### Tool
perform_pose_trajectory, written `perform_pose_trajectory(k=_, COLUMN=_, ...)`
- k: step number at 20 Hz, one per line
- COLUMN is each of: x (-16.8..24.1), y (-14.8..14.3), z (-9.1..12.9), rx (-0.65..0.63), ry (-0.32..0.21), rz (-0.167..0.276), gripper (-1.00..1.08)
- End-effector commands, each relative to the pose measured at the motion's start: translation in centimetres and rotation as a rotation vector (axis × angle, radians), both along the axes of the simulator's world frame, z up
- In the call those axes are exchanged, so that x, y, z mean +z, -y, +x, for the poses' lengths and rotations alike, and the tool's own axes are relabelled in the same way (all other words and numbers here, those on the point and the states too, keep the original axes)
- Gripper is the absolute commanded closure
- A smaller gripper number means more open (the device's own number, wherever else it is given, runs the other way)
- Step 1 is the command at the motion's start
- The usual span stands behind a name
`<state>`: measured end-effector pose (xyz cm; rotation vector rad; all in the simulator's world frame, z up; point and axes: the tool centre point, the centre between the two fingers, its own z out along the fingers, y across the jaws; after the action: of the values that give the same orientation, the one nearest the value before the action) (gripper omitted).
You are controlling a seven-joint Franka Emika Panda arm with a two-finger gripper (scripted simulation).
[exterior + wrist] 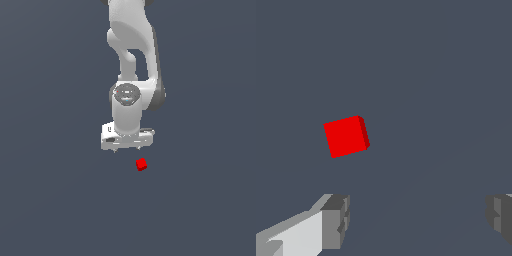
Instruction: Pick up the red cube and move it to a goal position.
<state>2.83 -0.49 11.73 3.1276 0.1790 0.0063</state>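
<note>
The red cube [141, 164] is a tiny bright red block lying on the dark grey floor, just below the white gripper in the exterior view and a little toward that view's right. The gripper [126, 146] hangs from the white arm, pointing down, above the cube and apart from it. In the wrist view the cube [346, 136] lies alone, slightly rotated, outside the gap between the fingers. The gripper [418, 222] is open, with its two grey fingertips [336, 222] wide apart and nothing between them.
The white arm [132, 60] rises from the gripper toward the top of the exterior view. The floor [50, 200] is a plain dark grey surface with no other objects or markers showing.
</note>
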Motion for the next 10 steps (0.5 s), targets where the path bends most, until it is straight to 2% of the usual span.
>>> perform_pose_trajectory(k=1, x=-2.1, y=-1.3, z=0.7, rx=0.050, ry=-0.001, rz=0.003, gripper=-0.92)
perform_pose_trajectory(k=10, x=-7.9, y=-5.3, z=2.4, rx=0.196, ry=-0.004, rz=0.008, gripper=-0.92)
